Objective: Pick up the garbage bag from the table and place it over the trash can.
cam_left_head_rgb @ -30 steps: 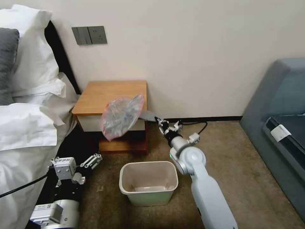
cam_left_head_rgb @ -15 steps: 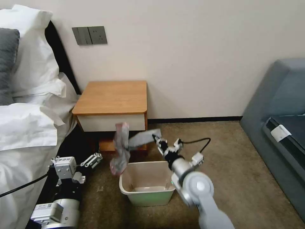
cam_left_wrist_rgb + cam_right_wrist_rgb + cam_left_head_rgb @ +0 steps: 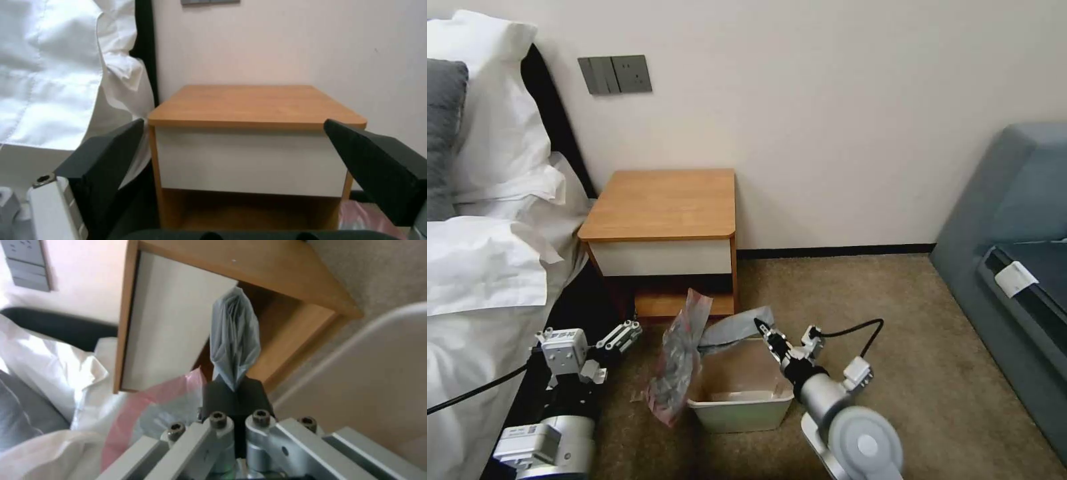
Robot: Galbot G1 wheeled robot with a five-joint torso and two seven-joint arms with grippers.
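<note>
One small square table (image 3: 664, 203) with orange-brown wooden top, white drawer front and lower shelf, against a cream wall beside a white-sheeted bed (image 3: 487, 260). Brown carpet floor (image 3: 907, 320); grey sofa (image 3: 1014, 220) at right. Cream-white rectangular plastic trash can (image 3: 740, 407) on the carpet before the table. Right end effector (image 3: 762, 329) above the can, pressed together on a crinkled translucent grey garbage bag (image 3: 677, 367) with pinkish-red edge, hanging beside the can's left wall. Left end effector (image 3: 240, 160) low beside the bed, spread.

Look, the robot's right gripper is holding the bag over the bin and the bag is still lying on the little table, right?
Not quite. The head view shows the table top bare. The bag hangs from the right gripper, draped down beside the bin.
</note>
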